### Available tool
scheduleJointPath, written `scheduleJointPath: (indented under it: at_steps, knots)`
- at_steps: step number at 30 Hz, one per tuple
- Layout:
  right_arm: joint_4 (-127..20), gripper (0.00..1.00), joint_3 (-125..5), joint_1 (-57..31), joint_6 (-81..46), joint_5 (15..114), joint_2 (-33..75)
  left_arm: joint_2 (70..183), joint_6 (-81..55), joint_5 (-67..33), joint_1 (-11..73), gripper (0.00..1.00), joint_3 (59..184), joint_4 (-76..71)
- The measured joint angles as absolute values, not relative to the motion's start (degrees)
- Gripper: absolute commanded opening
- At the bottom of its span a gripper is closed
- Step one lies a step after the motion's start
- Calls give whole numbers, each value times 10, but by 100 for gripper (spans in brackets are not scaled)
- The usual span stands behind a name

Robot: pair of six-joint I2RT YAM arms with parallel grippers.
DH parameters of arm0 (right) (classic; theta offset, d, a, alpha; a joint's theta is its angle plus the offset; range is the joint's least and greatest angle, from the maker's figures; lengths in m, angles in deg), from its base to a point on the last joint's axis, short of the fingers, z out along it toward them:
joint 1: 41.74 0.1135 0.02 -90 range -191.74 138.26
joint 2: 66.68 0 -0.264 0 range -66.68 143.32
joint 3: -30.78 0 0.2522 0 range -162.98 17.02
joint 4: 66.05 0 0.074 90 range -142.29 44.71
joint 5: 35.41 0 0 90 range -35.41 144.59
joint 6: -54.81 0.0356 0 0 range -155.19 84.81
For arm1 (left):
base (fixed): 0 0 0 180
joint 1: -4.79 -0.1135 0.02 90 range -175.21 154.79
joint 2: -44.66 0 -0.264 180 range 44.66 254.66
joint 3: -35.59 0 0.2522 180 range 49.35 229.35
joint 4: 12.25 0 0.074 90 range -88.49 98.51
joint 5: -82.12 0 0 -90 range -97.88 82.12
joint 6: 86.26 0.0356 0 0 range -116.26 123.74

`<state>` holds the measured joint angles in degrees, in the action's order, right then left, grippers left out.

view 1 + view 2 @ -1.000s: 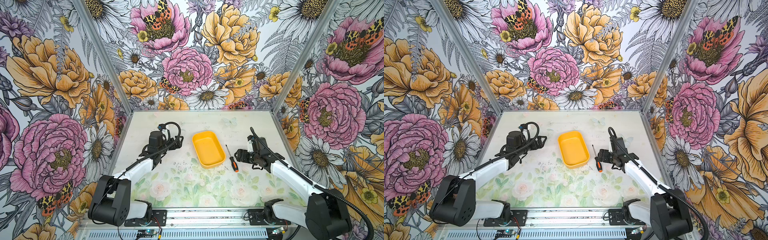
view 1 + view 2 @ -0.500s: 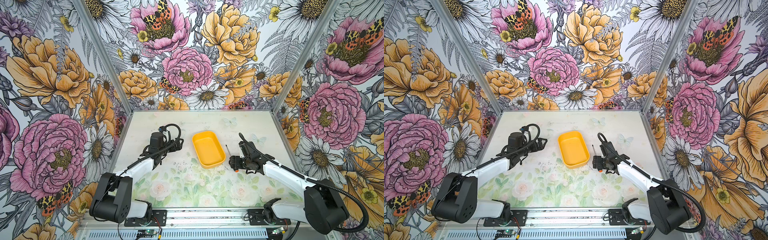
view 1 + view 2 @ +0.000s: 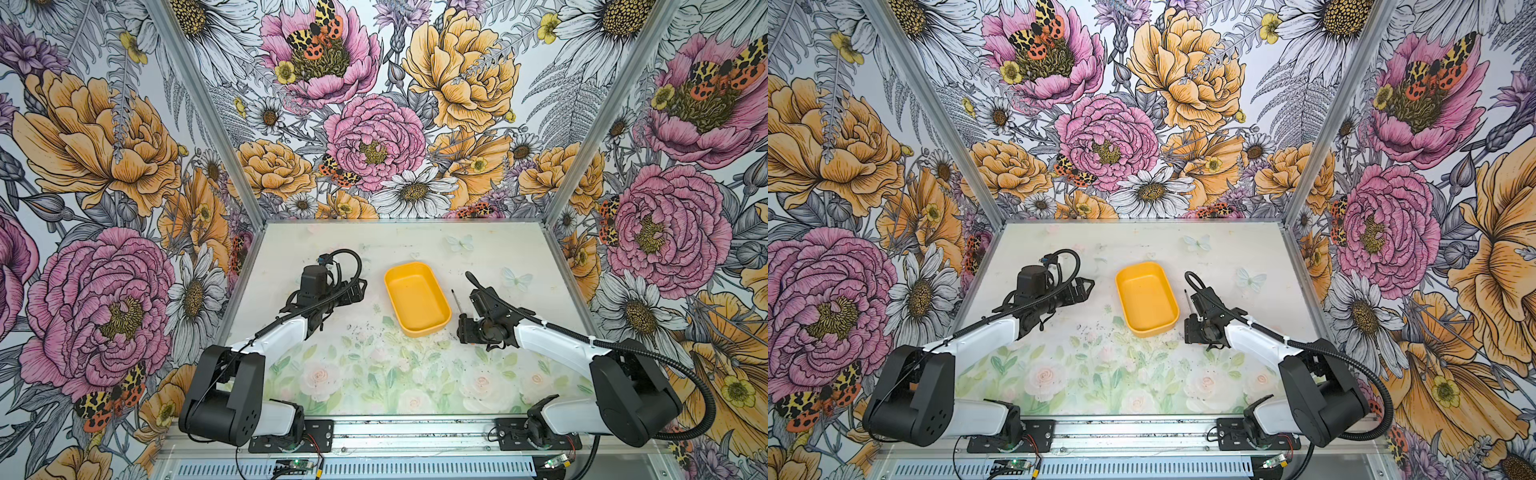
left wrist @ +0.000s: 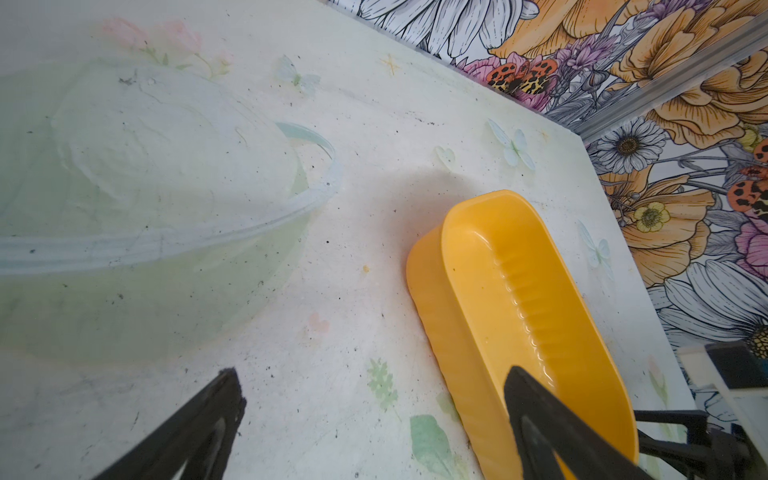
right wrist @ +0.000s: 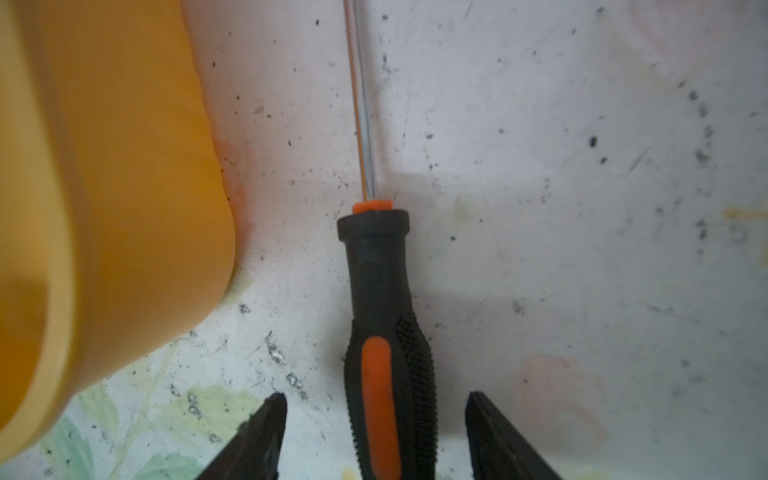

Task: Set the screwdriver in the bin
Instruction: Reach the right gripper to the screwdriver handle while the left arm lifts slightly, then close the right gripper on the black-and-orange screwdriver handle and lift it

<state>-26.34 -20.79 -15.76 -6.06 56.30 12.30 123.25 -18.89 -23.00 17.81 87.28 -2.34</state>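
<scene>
Screwdriver lies on the table just beside the bin.

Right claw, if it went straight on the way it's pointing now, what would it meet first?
The screwdriver: its handle lies between the open jaws of the right claw, untouched on both sides. Past that, probably the table, though the tilt is hard to judge.
</scene>
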Motion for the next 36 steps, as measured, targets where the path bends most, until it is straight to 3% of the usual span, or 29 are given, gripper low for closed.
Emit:
scheduleJointPath:
  at_steps: [9, 15, 17, 20, 21, 30, 36]
  knots:
    - [-263, 60, -223, -158, -67, 555, 160, 1233, -189, -230, 187, 99, 873, -21]
    - [-264, 47, -242, -158, -81, 549, 184, 1246, -189, -230, 200, 99, 874, -21]
    - [-264, 35, -244, -158, -82, 549, 187, 1252, -189, -230, 203, 99, 875, -21]
    - [-266, 5, -245, -158, -83, 549, 189, 1255, -189, -230, 206, 99, 875, -21]
    - [-266, 0, -246, -158, -82, 550, 190, 1255, -189, -230, 207, 99, 875, -21]
    - [-267, 0, -248, -164, -76, 562, 189, 1250, -189, -229, 209, 99, 876, -21]
    - [-249, 0, -246, -239, -47, 631, 115, 1236, -188, -228, 209, 99, 876, -16]
